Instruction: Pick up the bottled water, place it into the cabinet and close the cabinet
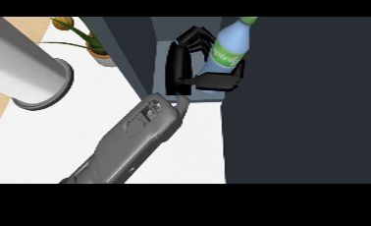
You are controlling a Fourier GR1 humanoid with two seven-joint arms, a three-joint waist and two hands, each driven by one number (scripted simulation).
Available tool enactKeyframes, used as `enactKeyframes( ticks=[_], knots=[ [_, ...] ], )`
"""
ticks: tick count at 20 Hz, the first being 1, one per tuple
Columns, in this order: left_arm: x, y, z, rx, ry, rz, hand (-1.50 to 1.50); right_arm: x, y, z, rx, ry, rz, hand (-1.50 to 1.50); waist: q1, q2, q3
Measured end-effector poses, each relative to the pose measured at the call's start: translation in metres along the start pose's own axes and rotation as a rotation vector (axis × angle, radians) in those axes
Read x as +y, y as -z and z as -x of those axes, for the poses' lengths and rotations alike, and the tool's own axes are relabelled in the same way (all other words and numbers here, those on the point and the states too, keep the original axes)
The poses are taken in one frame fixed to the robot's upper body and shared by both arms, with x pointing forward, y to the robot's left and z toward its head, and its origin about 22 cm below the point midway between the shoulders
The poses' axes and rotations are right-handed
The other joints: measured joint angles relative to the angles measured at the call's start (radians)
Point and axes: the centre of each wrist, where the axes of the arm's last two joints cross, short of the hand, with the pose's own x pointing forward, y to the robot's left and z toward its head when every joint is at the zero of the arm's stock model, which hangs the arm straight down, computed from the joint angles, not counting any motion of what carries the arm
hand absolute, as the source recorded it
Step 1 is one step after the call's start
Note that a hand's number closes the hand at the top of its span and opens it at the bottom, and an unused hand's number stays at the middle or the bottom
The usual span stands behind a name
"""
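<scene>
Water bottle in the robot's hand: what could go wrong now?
1. The water bottle leans in the left hand, and its green cap sits right by the dark panel. It might bump that panel on the way in.
2. If it is let go while it leans like this, it may tip over inside the cabinet instead of standing.
3. The hand is at the opening, so it must pull out before the cabinet can close.

The white tabletop point(65, 141) fills the lower left; a thick grey cylinder point(29, 68) with a flared base stands on it at 9 o'clock; a small potted plant point(98, 53) sits at 11 o'clock; the dark cabinet point(290, 122) rises from it at 3 o'clock.
</scene>
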Motion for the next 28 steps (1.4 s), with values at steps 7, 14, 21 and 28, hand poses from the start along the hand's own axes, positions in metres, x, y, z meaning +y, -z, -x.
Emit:
enactKeyframes(
  ticks=[7,14,21,28],
  knots=[
    [0.015,0.021,0.023,0.036,0.053,-0.047,1.5,-0.007,0.003,0.001,-0.005,-0.006,-0.004,-1.5,-0.002,0.004,0.0],
    [0.03,0.041,0.037,0.019,0.06,-0.11,1.5,-0.007,0.003,0.003,-0.014,0.022,-0.015,-1.5,-0.016,0.006,0.0],
    [0.035,0.058,0.045,-0.001,0.203,-0.09,-1.5,-0.008,0.013,0.005,-0.024,0.025,-0.025,-1.5,-0.019,0.009,0.0],
    [0.042,0.069,0.05,0.018,0.33,-0.089,-1.5,-0.01,0.012,0.004,-0.029,0.032,-0.039,-1.5,-0.033,0.013,0.0]
  ],
)
